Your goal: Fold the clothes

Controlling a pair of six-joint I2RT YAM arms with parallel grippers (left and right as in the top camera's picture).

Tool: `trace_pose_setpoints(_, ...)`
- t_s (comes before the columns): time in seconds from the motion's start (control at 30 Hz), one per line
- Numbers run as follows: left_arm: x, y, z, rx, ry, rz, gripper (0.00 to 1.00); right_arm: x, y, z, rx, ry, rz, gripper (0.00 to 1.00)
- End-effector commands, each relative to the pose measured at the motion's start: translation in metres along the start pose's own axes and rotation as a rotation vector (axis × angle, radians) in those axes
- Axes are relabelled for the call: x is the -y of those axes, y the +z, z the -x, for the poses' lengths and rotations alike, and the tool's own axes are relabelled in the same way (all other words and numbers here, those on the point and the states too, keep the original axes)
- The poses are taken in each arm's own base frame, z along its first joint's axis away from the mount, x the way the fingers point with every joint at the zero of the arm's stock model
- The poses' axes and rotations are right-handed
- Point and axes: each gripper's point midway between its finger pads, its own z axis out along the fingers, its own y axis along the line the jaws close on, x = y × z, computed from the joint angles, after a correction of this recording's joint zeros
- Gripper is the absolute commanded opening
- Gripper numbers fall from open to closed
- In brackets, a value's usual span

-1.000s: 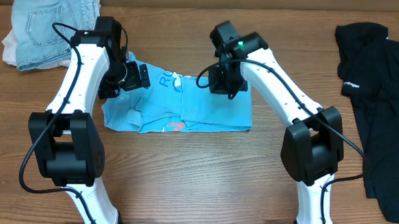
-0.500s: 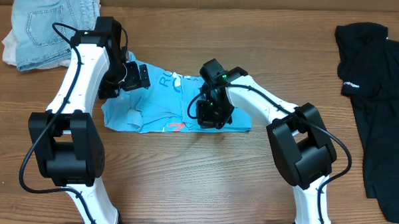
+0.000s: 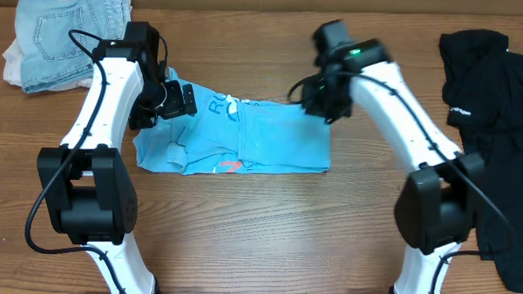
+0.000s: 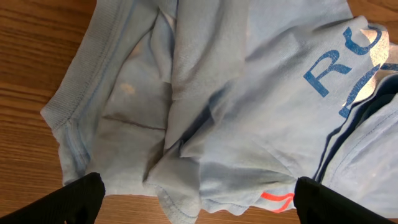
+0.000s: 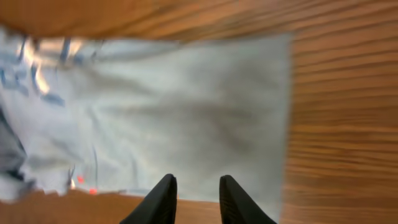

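Wooden table point(image 3: 267, 243) fills the overhead view, with two white and black arms rising from its near edge. A large black shirt point(image 3: 498, 129) with a small white logo lies spread at the far right edge of the table, its left edge partly behind the right arm. A light sky-blue T-shirt point(image 3: 270, 143) lies at the centre of the table between the arms, folded into a rough rectangle, smooth on its right half and rumpled on its left. A pile of pale denim jeans point(image 3: 65, 35) sits in the far left corner, on top of something white. The left gripper point(image 3: 178, 100) hangs over the far left part of the T-shirt, its fingers point(image 4: 74, 199) spread wide with nothing between them. The right gripper point(image 3: 320, 97) is above the far right corner of the T-shirt; its fingers point(image 5: 163, 202) stand slightly parted, a narrow gap between them, pinching nothing, though that view is blurred. Blue lettering point(image 4: 329, 74) shows on the T-shirt near the left gripper. A small red-orange mark point(image 3: 229, 167) sits at the shirt's near edge.
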Motion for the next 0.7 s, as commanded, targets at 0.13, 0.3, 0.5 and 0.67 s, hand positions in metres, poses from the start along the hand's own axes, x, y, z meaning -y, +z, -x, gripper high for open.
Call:
trace_pose_setpoints(0.13,-0.002,0.0,0.004,0.01,0.013,0.008,1.0,0.022,0.044,-0.03,-0.151,0.043,-0.02,0.15)
trace_pose_setpoints(0.3,-0.002,0.0,0.004,0.01,0.013,0.007,1.0,0.023,0.066,-0.06,-0.236,0.035,-0.025,0.15)
trace_pose_setpoints(0.5,-0.002,0.0,0.004,0.008,0.013,0.008,1.0,0.033,0.086,-0.076,-0.261,0.036,-0.038,0.23)
trace_pose_setpoints(0.67,-0.002,0.0,0.004,0.007,0.014,0.009,1.0,0.052,0.098,-0.078,-0.255,0.047,-0.063,0.2)
